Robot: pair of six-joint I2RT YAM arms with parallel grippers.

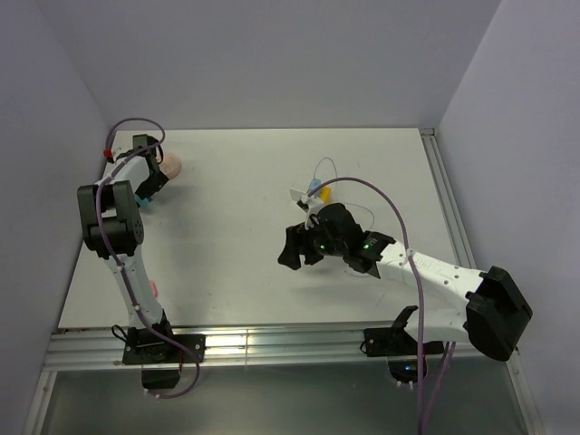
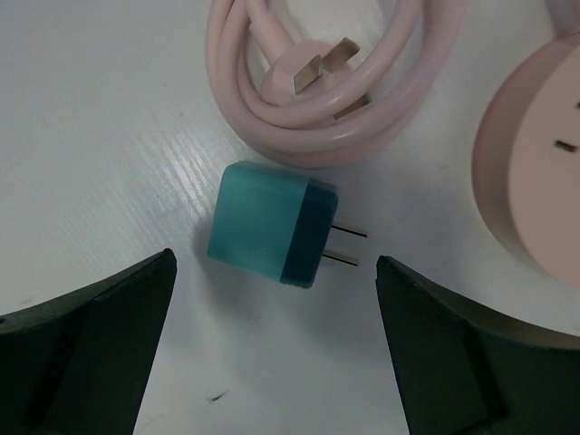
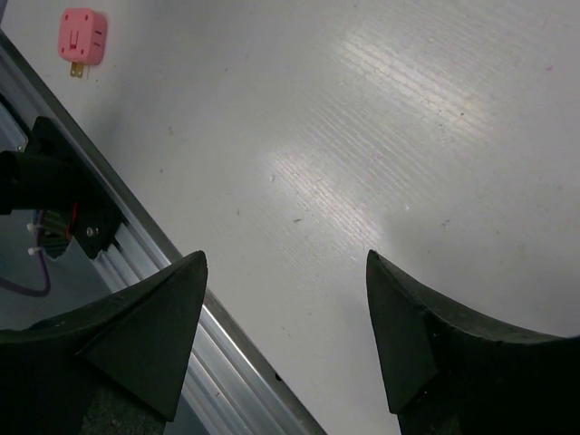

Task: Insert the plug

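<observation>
Left gripper gapes wide, empty, straddling the teal plug — lower squarely, pinch its flat sides, keep prongs facing the pink socket beside it.

The white table lay under me, finely ribbed and shining where the light struck it, with a few dark specks. A small pink adapter lay flat on it close to the near edge, its slotted face up and short yellowish prongs at one end. Along that whole near edge ran a grey, grooved metal rail. Toward the far right of the table I saw a small blue and yellow piece with thin white wire in loose loops beside it; I could not tell what it was. Pale lilac walls stood on three sides.
</observation>
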